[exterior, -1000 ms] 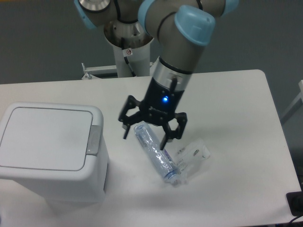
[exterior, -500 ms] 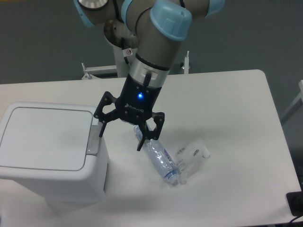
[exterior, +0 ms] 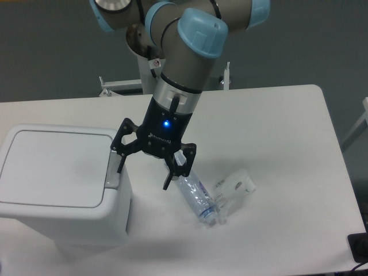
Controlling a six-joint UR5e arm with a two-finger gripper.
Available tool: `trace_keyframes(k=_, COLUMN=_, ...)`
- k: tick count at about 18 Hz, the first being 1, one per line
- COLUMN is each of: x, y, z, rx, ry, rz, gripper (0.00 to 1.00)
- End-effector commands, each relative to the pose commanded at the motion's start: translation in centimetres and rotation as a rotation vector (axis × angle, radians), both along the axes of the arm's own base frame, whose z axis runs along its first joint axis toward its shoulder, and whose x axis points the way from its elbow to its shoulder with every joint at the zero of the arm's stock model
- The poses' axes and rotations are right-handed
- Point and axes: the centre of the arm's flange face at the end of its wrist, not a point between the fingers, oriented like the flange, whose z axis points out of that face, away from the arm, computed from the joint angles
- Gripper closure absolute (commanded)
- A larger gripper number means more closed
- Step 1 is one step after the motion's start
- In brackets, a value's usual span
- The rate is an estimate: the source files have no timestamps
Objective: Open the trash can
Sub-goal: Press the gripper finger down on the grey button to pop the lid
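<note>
Trash can (exterior: pixel 60 184) at front-left corner of table (exterior: pixel 276 121), lid flat and shut, grey latch (exterior: pixel 113 169) on its right edge. Gripper (exterior: pixel 142 178) just right of the can, pointing down, fingers spread wide, nothing held. Left fingertip (exterior: pixel 120 167) right at the latch edge; contact can't be told. Right fingertip (exterior: pixel 167 184) further right of the can, just left of a clear bottle (exterior: pixel 192 195) lying on its side. Second crushed clear plastic piece (exterior: pixel 234 187) beyond that bottle, touching it near the cap end. Blue light on gripper body, above and right of the can's lid.
</note>
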Motion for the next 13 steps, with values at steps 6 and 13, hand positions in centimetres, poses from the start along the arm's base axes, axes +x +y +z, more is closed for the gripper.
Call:
trace_keyframes(k=6, x=0.24, y=0.36, z=-0.57, rx=-0.009, ry=-0.003, rz=-0.007, gripper=0.0)
trace_keyframes(k=13, x=0.21, y=0.39, z=-0.66, rx=-0.01, ry=-0.003, rz=-0.008, gripper=0.0)
